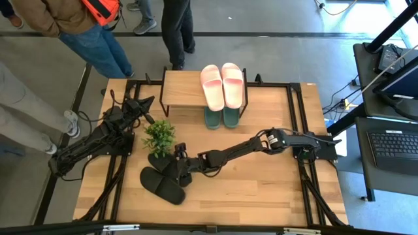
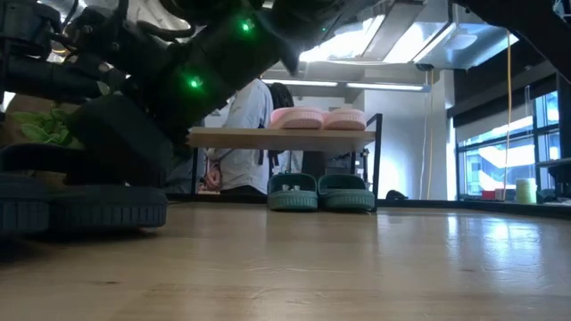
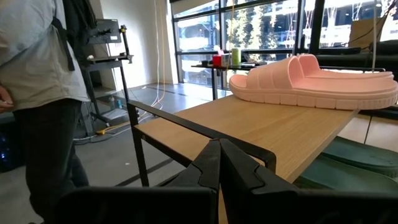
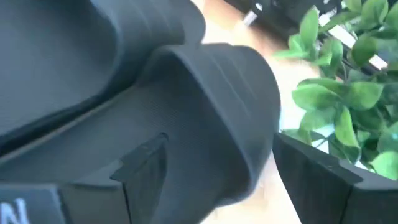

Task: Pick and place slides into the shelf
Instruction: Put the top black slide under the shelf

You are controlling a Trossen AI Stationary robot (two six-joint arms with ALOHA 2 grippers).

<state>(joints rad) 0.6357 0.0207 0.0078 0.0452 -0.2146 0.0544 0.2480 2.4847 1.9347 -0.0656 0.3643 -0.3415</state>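
The black slides [image 1: 163,181] lie side by side on the table near its near-left part, and show at the left of the low view [image 2: 80,209]. My right gripper [image 1: 177,164] is open low over them. In the right wrist view [image 4: 221,140] its fingers stand on either side of one black slide's strap [image 4: 205,106]. The pink slides [image 1: 222,85] rest sole-down on the shelf's top board [image 1: 183,88]. The green slides [image 1: 222,117] stand on the table under that board. My left gripper [image 3: 219,165] is shut and waits in the air by the shelf's left end [image 1: 149,104]. My right gripper comes at the black slide slanting down from the table's right side. One finger [image 4: 140,165] lies over the footbed and the other [image 4: 323,174] stands beside the slide's edge, with a strip of table showing between. I cannot tell whether either finger touches the slide, which lies flat on the table.
A small potted plant [image 1: 160,136] stands right behind the black slides, close to my right gripper. Several people stand beyond the table's far edge [image 1: 98,32]. The left half of the shelf's top board is bare, and there is open tabletop to the right of the black slides [image 1: 261,189].
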